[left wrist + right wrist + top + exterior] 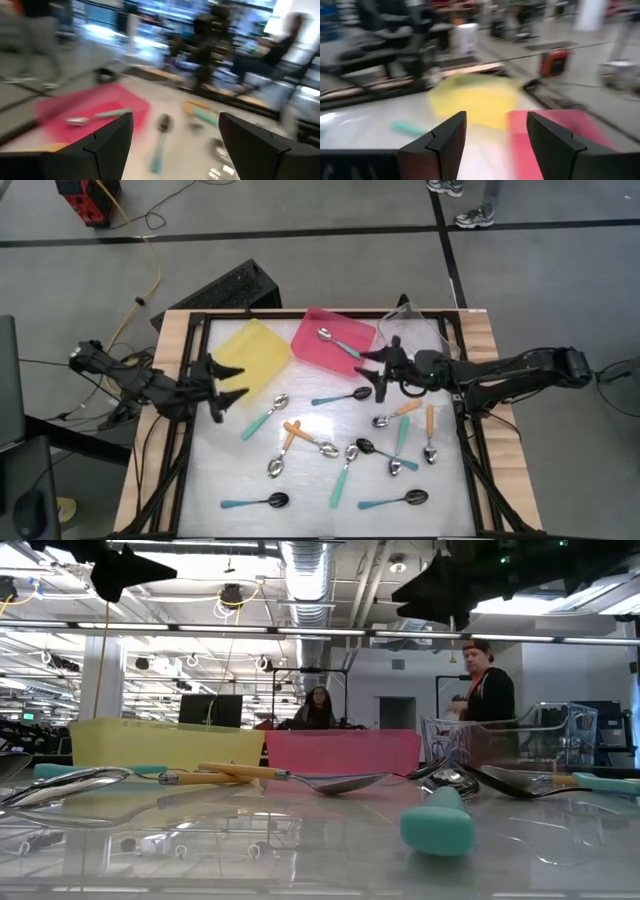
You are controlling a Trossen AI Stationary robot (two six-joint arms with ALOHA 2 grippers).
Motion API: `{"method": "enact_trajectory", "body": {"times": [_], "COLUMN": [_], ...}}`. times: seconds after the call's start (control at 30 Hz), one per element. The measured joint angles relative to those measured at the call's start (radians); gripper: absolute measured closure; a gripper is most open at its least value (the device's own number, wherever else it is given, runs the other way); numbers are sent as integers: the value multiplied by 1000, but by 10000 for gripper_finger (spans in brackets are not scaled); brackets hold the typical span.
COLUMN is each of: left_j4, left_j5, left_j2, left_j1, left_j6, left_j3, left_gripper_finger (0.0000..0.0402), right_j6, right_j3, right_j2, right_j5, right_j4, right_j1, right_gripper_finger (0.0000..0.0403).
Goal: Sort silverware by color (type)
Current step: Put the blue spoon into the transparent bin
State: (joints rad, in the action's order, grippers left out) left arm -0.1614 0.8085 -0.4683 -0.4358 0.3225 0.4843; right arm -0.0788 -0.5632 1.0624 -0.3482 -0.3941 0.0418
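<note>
White glossy surface (310,480) in a wood and black frame, on grey floor with cables; three trays along its far edge: yellow tray (255,352), pink tray (335,338) beside it, clear tray (418,332) on the pink tray's other side; one teal-handled spoon (338,340) lies inside the pink tray; the rest of the silverware (345,450) is scattered on the surface on the near side of the pink tray, teal and orange handles mixed, none in the yellow tray.

Left tool (228,388) hangs at the yellow tray's near edge, fingers spread, nothing between them; right tool (372,372) is just off the pink tray's near corner, between it and the clear tray, fingers apart, nothing gripped.

Only the high view shows the full spread of spoons and someone's shoes at the floor's far edge; only the low view shows the room clearly: ceiling pipes, strip lights, monitors, a seated person (316,708) behind the pink tray, a standing person (487,690) behind the clear tray, and a teal handle end (438,822) close to the lens; left wrist view is blurred but shows the spoon in the pink tray and spoons beyond; right wrist view, blurred, shows the yellow tray past the pink one.
</note>
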Motion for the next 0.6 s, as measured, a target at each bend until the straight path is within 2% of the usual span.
{"method": "enact_trajectory", "body": {"times": [0.07, 0.13, 0.2, 0.3, 0.37, 0.6], "left_j4": [36, 58, 67, 86, 103, 108], "left_j5": [112, 141, 39, -188, -275, -279], "left_j2": [2, 14, 27, 34, 34, 34], "left_j1": [0, 1, 1, 0, -1, 0], "left_j6": [-5, -30, -61, -90, -94, -101], "left_j3": [0, 1, 1, 1, 1, 1], "left_gripper_finger": [121, 121, 121, 121, 121, 121], "right_j6": [-7, -31, -37, -39, -45, -61], "right_j3": [0, 0, 0, 0, 0, 0], "right_j2": [-14, -25, -28, -29, -28, -28], "right_j5": [-100, -127, -86, 16, 55, 60], "right_j4": [-6, -6, -4, -4, -4, -3], "right_j1": [0, 1, 1, -8, -17, -56], "right_gripper_finger": [168, 168, 168, 168, 168, 168]}}
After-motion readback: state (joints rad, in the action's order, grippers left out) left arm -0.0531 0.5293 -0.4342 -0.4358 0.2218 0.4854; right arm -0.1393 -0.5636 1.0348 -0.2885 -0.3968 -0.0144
